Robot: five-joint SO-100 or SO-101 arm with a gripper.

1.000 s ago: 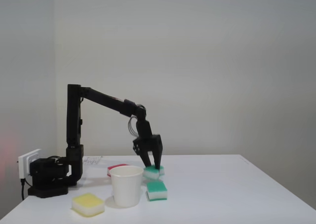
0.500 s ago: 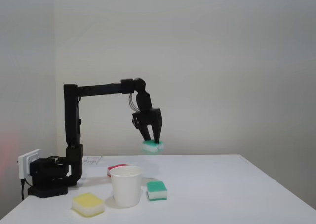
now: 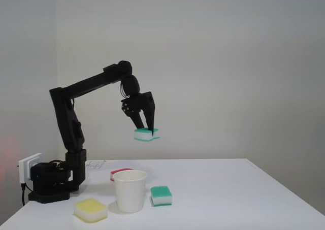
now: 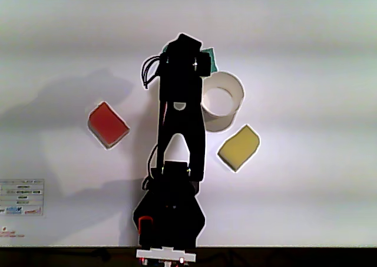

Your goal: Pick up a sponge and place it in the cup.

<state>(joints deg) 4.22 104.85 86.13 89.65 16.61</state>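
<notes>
Gripper (image 3: 149,131) fingers clamped on sponge (image 3: 145,134), mid-frame in fixed view, high above table (image 3: 228,189). Cup (image 3: 130,190) lower centre, slightly left below sponge. Second green sponge (image 3: 161,195) just right of cup, yellow sponge (image 3: 90,209) lower left.

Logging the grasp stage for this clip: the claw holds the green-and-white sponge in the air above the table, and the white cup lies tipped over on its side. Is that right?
Not quite. The claw does hold the sponge in the air, but the cup stands upright on the table with its mouth up, as the fixed view shows.
</notes>
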